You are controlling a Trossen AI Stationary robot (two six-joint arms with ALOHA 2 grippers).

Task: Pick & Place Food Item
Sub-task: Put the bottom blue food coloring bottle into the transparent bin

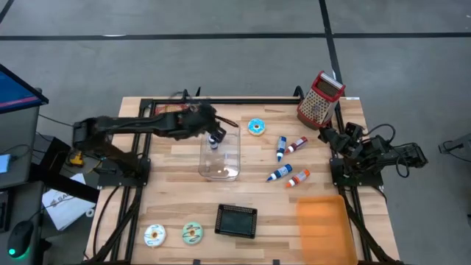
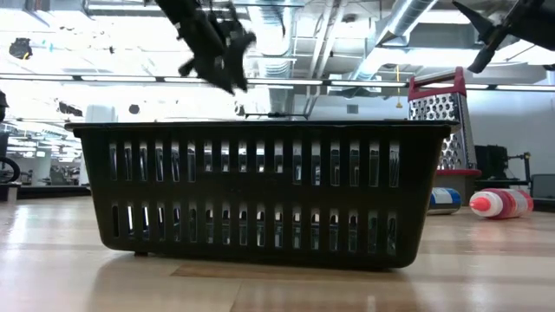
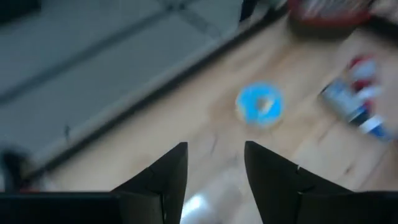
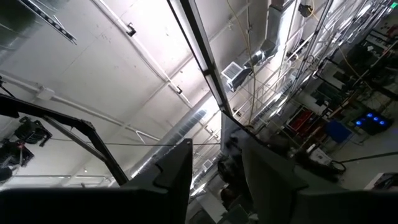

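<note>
The left gripper [image 3: 214, 165], fingers spread and empty, should descend straight over the blue donut [image 1: 256, 126], then pinch its rim.

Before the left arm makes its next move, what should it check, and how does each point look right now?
1. Left gripper open, nothing between its fingers: ok.
2. Blue-frosted donut lying free on the table, nothing touching it: ok.
3. Clear container below the gripper upright: ok.
4. Something already inside the container: cannot tell.
5. Right gripper folded back by the box grater, out of the way: ok.
</note>
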